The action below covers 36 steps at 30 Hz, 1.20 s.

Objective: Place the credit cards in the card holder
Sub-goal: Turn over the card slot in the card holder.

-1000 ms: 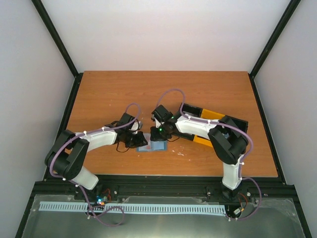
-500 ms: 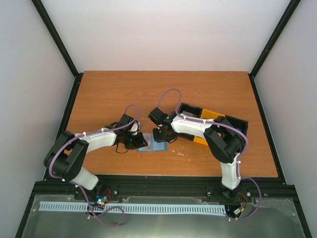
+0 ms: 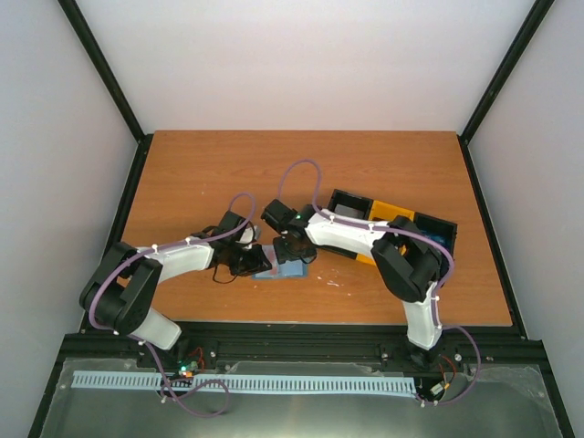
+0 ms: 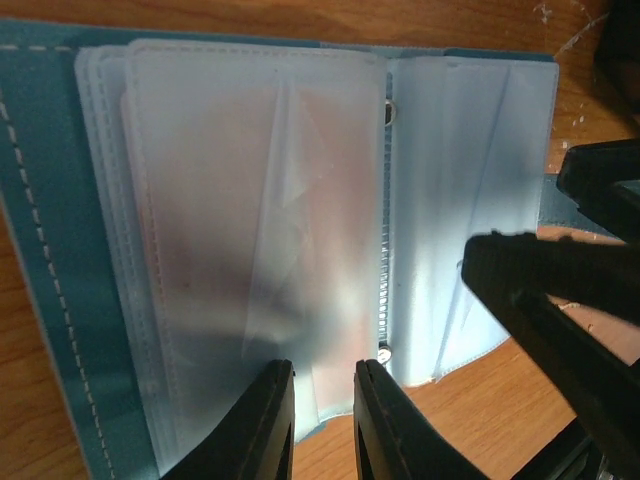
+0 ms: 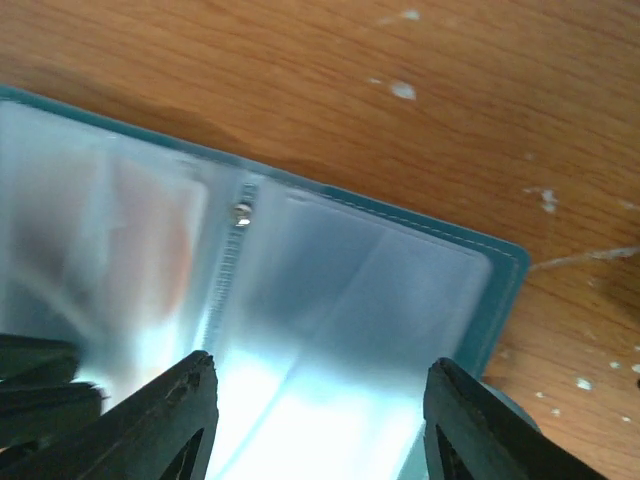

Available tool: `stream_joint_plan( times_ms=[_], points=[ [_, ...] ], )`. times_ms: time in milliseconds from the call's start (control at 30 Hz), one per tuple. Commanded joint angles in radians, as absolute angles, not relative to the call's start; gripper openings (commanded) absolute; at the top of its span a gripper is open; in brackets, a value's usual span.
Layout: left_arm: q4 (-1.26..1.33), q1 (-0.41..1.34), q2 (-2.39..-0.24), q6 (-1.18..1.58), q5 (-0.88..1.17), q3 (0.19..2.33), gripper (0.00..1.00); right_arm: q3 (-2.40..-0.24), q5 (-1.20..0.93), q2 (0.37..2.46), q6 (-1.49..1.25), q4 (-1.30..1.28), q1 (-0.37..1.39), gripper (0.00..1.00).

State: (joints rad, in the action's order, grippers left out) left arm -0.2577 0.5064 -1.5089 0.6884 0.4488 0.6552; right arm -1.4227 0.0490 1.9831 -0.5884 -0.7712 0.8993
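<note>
The card holder (image 4: pixel 250 240) lies open like a book on the table (image 3: pixel 383 173) between my arms, a reddish credit card (image 4: pixel 215 250) showing through its frosted sleeves. My left gripper (image 4: pixel 322 425) stays at those sleeves' near edge with its jaws slightly apart, while my right gripper (image 5: pixel 315 420) hovers with jaws wide apart over the other page, ready to help.

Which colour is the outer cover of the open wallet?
Teal blue wallet, with pale stitching; the left wrist view shows it best.

The teal-blue card holder (image 4: pixel 60 300) lies open flat, a reddish credit card (image 4: pixel 230 230) showing faintly through its frosted sleeves, directly beneath both jaws.
</note>
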Motion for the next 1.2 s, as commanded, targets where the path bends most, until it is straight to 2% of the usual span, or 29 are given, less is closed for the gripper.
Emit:
stream_joint_plan(
  times_ms=[0, 167, 467, 867, 1167],
  points=[
    [-0.298, 0.513, -1.509, 0.715, 0.424, 0.634, 0.19, -1.468, 0.091, 2.012, -0.577, -0.795, 0.928, 0.58],
    [-0.302, 0.511, -1.516, 0.728, 0.421, 0.629, 0.19, -1.481, 0.144, 2.057, -0.594, -0.831, 0.934, 0.64],
    [-0.301, 0.498, -1.513, 0.739, 0.424, 0.613, 0.18, -1.426, 0.206, 2.052, -0.628, -0.841, 0.934, 0.64],
    [-0.295, 0.495, -1.509, 0.74, 0.43, 0.605, 0.18, -1.41, 0.276, 2.0, -0.667, -0.876, 0.934, 0.55],
    [-0.294, 0.495, -1.504, 0.732, 0.432, 0.607, 0.19, -1.416, 0.227, 1.942, -0.659, -0.819, 0.933, 0.43]
  ],
)
